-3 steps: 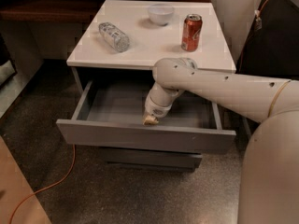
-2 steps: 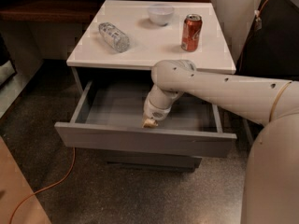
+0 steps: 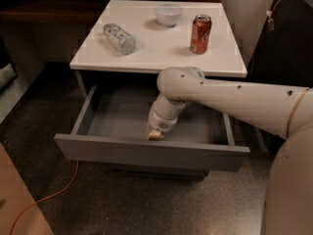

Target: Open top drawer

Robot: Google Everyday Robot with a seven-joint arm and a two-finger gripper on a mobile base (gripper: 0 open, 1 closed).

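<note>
One top drawer further out, hand inside it

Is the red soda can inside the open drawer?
No, the red soda can stands upright on the white tabletop, while the gripper reaches down into the pulled-out top drawer, just behind its front.

Matt grey top drawer; smooth plastic hand inside it; glossy tabletop
</note>
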